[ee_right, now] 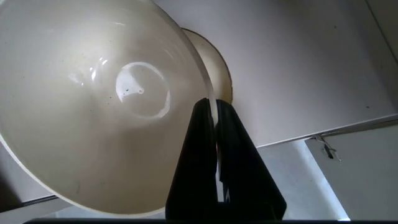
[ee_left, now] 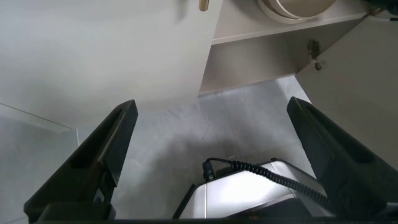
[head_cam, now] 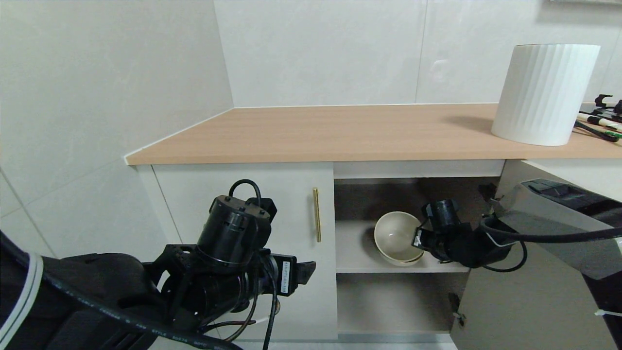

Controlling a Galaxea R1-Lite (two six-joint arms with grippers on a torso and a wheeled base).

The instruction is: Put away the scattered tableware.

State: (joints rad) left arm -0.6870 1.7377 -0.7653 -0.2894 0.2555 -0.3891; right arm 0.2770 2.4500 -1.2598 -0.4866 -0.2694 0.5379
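Note:
A cream bowl [head_cam: 394, 236] stands tilted on the middle shelf [head_cam: 357, 253] of the open cabinet, its mouth facing out. My right gripper [head_cam: 419, 239] is shut on its right rim. In the right wrist view the black fingers [ee_right: 202, 155] pinch the bowl's [ee_right: 106, 99] edge, and the rim of a second bowl [ee_right: 214, 59] shows just behind it. My left gripper [head_cam: 301, 272] hangs low before the closed left door, open and holding nothing; its fingers [ee_left: 102, 155] stand wide apart over the grey floor.
The left cabinet door [head_cam: 243, 184] is closed, with a gold handle [head_cam: 316, 221]. The right door [head_cam: 529, 296] stands swung open. On the wooden countertop [head_cam: 340, 131] sit a white ribbed container [head_cam: 546, 92] and pens [head_cam: 600, 124]. The lower compartment [head_cam: 393, 301] holds nothing.

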